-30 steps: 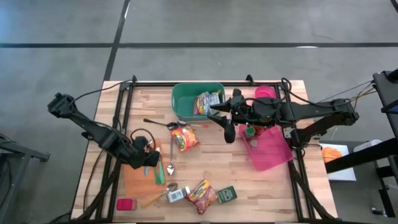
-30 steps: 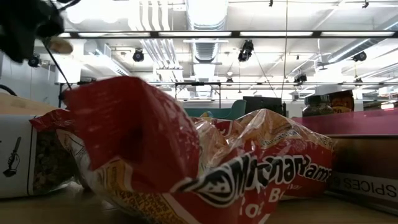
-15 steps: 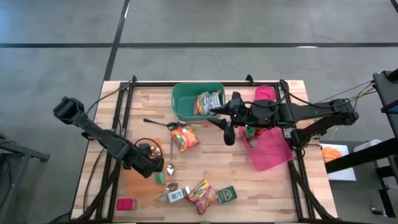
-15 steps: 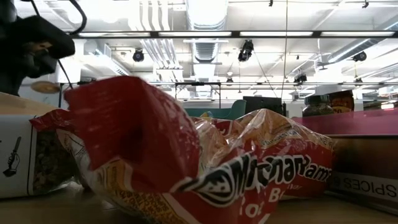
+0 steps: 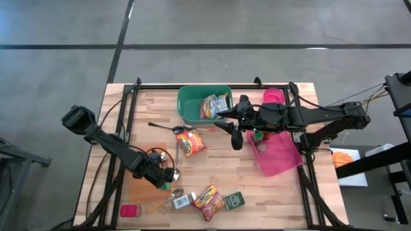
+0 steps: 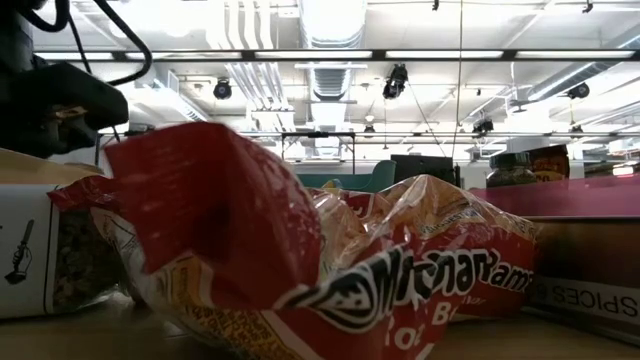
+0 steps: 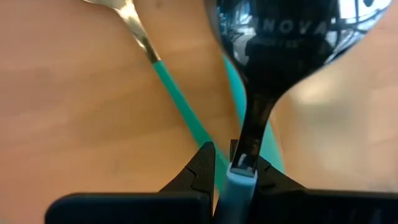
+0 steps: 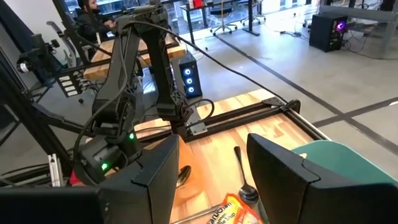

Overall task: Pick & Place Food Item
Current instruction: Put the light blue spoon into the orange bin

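Near-left quarter of the table: left gripper, pointing steeply down over the orange cutting board. Jaws pinched nearly together on the thin handle of a metal spoon. In the left wrist view the handle runs straight out from between the fingertips to the bowl. A teal-handled utensil lies on the board beneath it.

Food items, three noodle packets:
- Centre packet: flat on the wood, long axis running far to near with a slight slant. It sits to the right of and farther back than the left gripper, apart from it, and left of the right gripper.
- Near packet: by the near edge, tilted, near-right of the left gripper. It lies between a small jar and a green spice box, and fills the low view.
- Third packet: inside the green bin at the far side.

Right gripper: raised beside the bin's right end, roughly level, jaws partly apart, holding nothing.
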Motion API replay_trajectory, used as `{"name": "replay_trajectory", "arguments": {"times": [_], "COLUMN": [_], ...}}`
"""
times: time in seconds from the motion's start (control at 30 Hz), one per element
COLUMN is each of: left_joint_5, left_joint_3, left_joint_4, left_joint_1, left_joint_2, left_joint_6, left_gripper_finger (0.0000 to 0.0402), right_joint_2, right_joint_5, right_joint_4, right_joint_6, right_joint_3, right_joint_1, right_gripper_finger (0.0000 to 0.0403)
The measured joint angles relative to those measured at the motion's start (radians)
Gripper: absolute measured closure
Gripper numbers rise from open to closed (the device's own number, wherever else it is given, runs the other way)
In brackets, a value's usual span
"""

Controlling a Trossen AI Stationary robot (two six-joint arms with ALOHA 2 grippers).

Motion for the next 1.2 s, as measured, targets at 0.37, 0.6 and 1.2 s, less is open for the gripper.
{"name": "replay_trajectory", "arguments": {"times": [0.37, 0.6, 1.2], "left_joint_5": [0.004, 0.001, 0.027], "left_joint_3": [-0.003, -0.004, -0.007], "left_joint_4": [0.055, 0.058, 0.110], "left_joint_1": [0.000, 0.001, 0.000], "left_joint_2": [0.044, 0.042, 0.039], "left_joint_6": [0.011, 0.008, 0.088], "left_gripper_finger": [0.0362, 0.0358, 0.0323], "right_joint_2": [0.000, 0.000, 0.000], "right_joint_5": [0.000, 0.000, 0.000], "right_joint_4": [0.002, 0.002, 0.001], "right_joint_6": [0.002, 0.002, 0.002], "right_joint_3": [0.000, 0.000, 0.000], "right_joint_1": [0.026, 0.038, 0.043], "right_gripper_finger": [0.0218, 0.0218, 0.0218]}}
